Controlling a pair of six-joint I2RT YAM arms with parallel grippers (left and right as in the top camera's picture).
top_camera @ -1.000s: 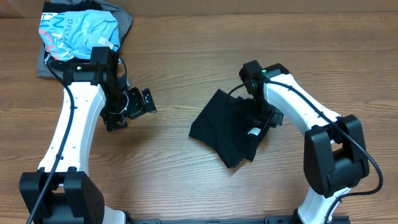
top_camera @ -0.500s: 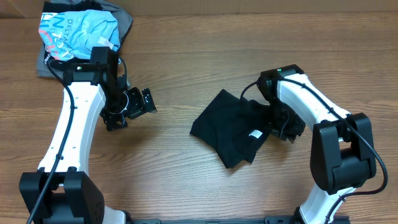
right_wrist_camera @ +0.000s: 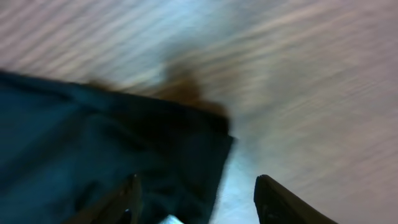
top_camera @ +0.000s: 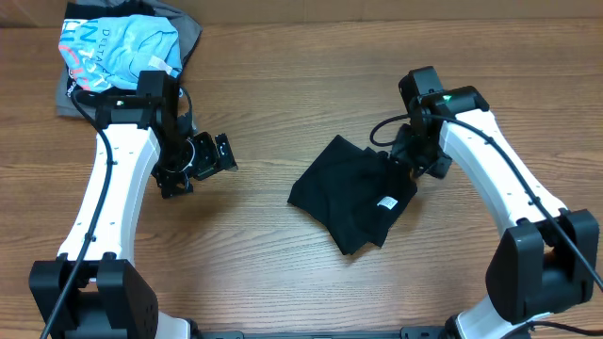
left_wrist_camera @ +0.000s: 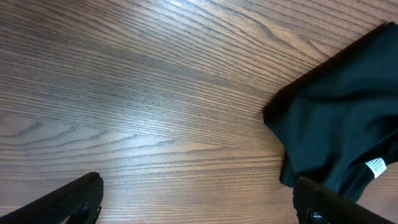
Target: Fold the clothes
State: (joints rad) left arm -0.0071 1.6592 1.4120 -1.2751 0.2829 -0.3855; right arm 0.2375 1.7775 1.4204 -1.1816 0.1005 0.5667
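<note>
Black T-shirt (top_camera: 344,193): one, bunched flat on the table (top_camera: 283,94), right of centre in the overhead view.
Count: one white tag (top_camera: 385,201), two grippers, one light blue printed shirt (top_camera: 118,47), one grey garment (top_camera: 188,33).
Overhead only: the blue shirt lies on the grey garment in the upper left of the frame; neither wrist view shows them.
Left wrist view: the T-shirt (left_wrist_camera: 336,112) fills the right edge, with the tag (left_wrist_camera: 374,165) at lower right and bare wood elsewhere.
Right wrist view: blurred; a corner of the T-shirt (right_wrist_camera: 93,143) fills the left and lower part.
Orientation: it sits like a diamond, corners toward the top, bottom, left and right of the overhead frame. It is slightly wider than tall, with no clear long axis.
Left gripper (top_camera: 200,165): fingers spread fully and holding nothing, well apart from the T-shirt.
Right gripper (top_camera: 415,168): at the T-shirt's upper right edge, fingers (right_wrist_camera: 280,199) parted and not clamping the cloth.
</note>
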